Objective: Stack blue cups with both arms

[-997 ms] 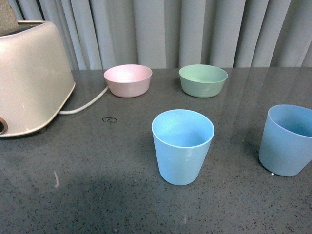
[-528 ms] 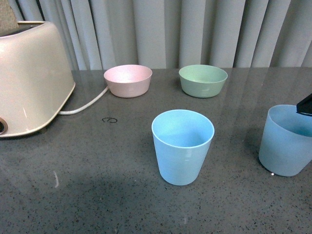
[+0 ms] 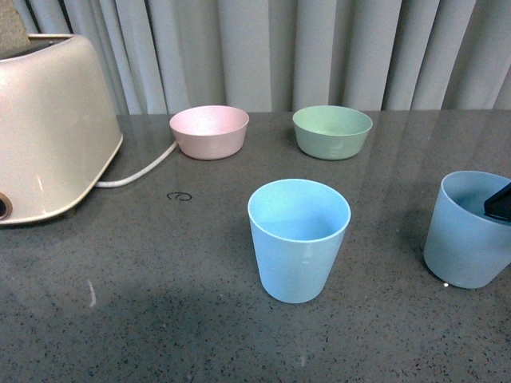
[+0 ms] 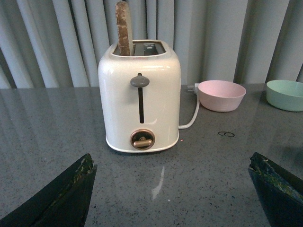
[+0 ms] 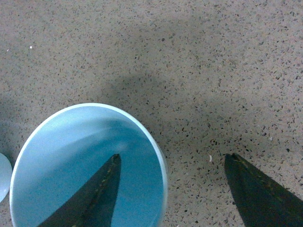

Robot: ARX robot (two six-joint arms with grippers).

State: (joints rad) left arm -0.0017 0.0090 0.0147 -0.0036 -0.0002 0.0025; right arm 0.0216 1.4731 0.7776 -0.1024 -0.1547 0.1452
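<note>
Two light blue cups stand upright on the grey table. One cup (image 3: 299,238) is in the middle of the front view. The other cup (image 3: 469,229) is at the right edge. A black finger (image 3: 499,203) of my right gripper reaches into that cup's mouth. In the right wrist view my right gripper (image 5: 173,161) is open and straddles the cup's (image 5: 61,156) rim, one finger inside, the other outside over the table. My left gripper (image 4: 173,168) is open and empty above the table, facing the toaster; no cup shows in its view.
A cream toaster (image 3: 48,132) with a slice of toast (image 4: 124,28) and a white cord (image 3: 140,169) stands at the left. A pink bowl (image 3: 209,131) and a green bowl (image 3: 332,131) sit at the back before grey curtains.
The right gripper's black finger has come into the front view from the right edge and dropped lower into the right cup's mouth. The cups and bowls have not moved.
</note>
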